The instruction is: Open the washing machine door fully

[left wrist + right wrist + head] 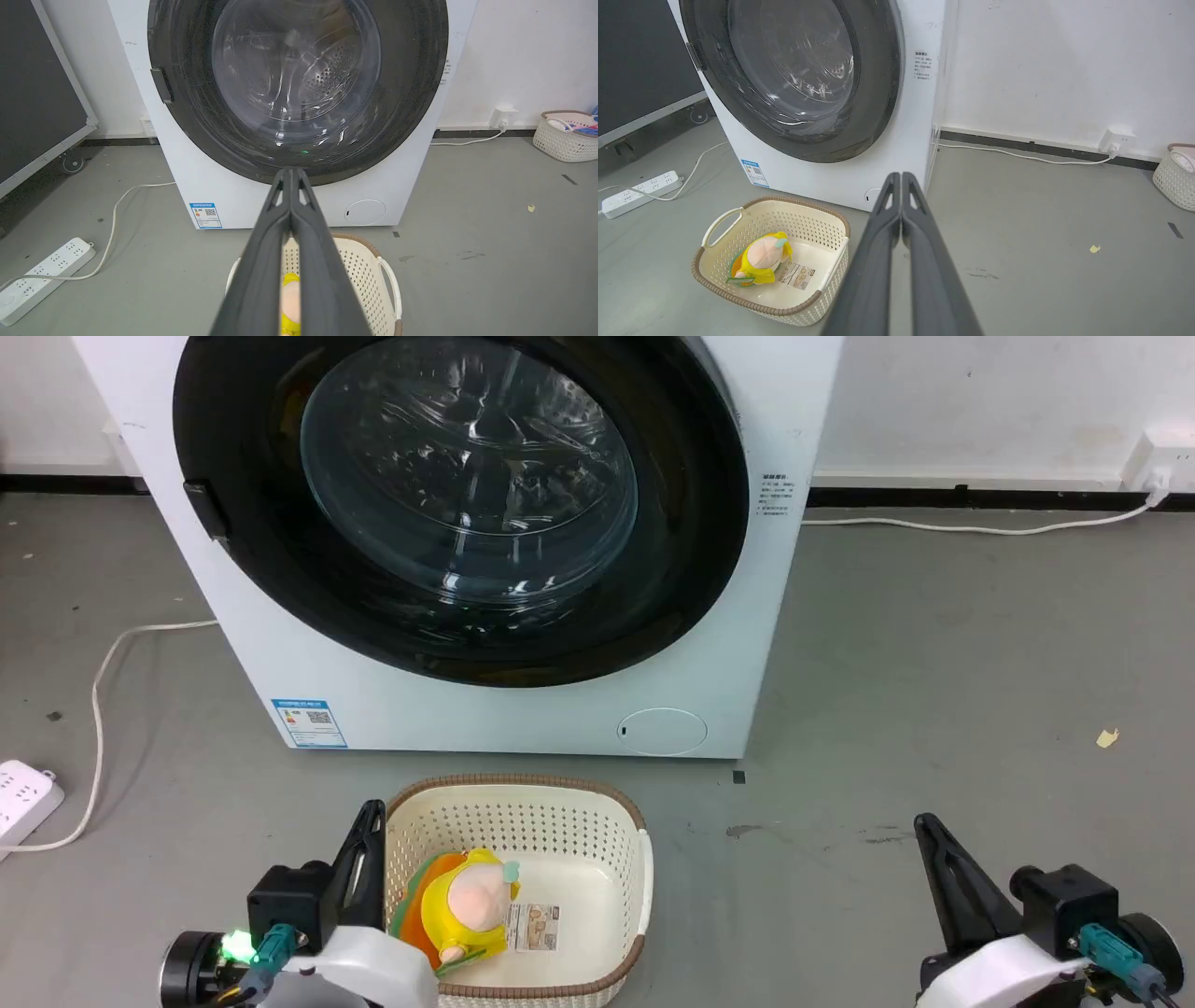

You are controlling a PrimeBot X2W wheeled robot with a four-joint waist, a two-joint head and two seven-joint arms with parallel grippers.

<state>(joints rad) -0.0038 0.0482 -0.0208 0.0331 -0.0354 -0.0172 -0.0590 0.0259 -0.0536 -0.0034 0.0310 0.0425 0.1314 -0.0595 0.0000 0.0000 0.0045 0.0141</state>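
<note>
Washing machine (467,719): a big white box on the floor, ahead of both grippers.
Washing machine door (467,495): shut flat on the machine, up and ahead of the left gripper (375,812).
Basket (513,782): just beside the left gripper's fingers, to their right. A yellow toy (467,905) and a paper label (532,926) lie in it.
Left gripper: fingers pressed together, holding nothing.
Right gripper (924,821): fingers also pressed together and holding nothing, well apart from the basket.
Door handle (205,509): a small dark tab on the door's left edge, high above the left gripper.
Trouble: the handle is small and the door looks shiny, so fingers may slip off. The reaching arm may bump the basket, since it sits so close.
</note>
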